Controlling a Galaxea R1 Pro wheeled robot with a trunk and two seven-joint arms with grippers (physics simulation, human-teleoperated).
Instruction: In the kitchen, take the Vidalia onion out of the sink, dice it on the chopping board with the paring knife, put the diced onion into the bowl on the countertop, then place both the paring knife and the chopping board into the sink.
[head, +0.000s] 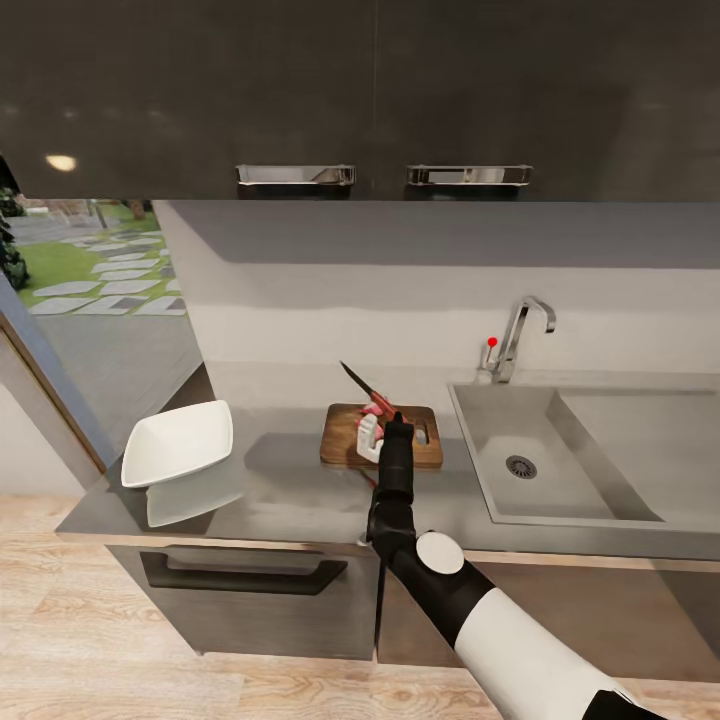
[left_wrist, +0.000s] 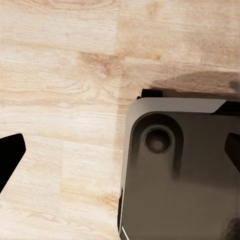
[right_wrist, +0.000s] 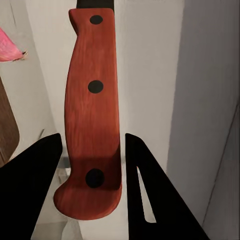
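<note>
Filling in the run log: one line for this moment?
right gripper: shut on paring knife | knife: raised over chopping board | sink: no onion seen | bowl: empty

One paring knife (head: 362, 389), one chopping board (head: 340, 440), one bowl (head: 180, 441), one sink (head: 560, 465), one tap (head: 522, 335).

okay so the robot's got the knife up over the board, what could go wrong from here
The right gripper holds the paring knife only near the butt of its red handle, so the knife might twist or slip when pressed down. The Vidalia onion is in cut pieces on the chopping board, so some could fall off. The bowl sits tilted at the countertop end, so it may tip.
</note>
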